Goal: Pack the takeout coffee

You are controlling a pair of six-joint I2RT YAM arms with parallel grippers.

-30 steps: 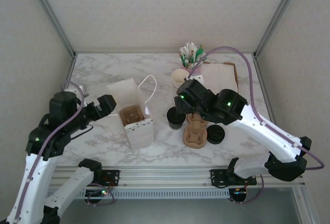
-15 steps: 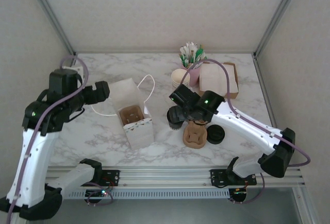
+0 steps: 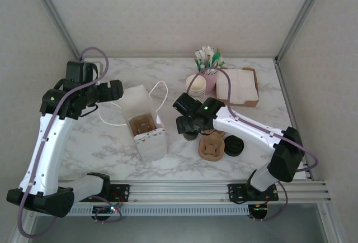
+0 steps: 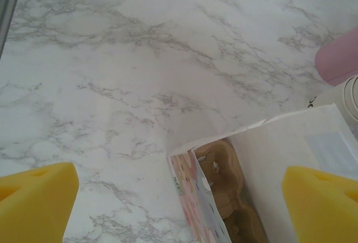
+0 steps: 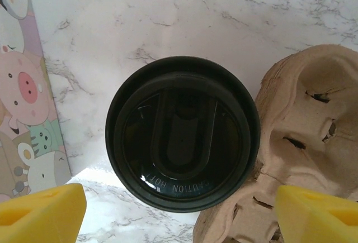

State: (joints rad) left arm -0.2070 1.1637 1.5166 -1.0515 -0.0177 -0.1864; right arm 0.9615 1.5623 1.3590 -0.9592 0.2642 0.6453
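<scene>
Coffee point(image 5: 182, 134) beneath spread right fingers point(image 5: 42, 209), untouched — left fingers point(image 4: 33, 198) likewise spread.

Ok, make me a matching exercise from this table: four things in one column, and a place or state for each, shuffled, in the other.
1. round black-lidded takeout coffee cup
2. tall white paper bag
3. pink cup of green-and-white sticks
4. loose brown moulded pulp carrier

A. towards the back, beside the brown cardboard box
B. lying on the marble, next to a loose black lid
C. under the open right gripper
D. standing open, a second pulp carrier inside

Pairs: 1-C, 2-D, 3-A, 4-B.
</scene>
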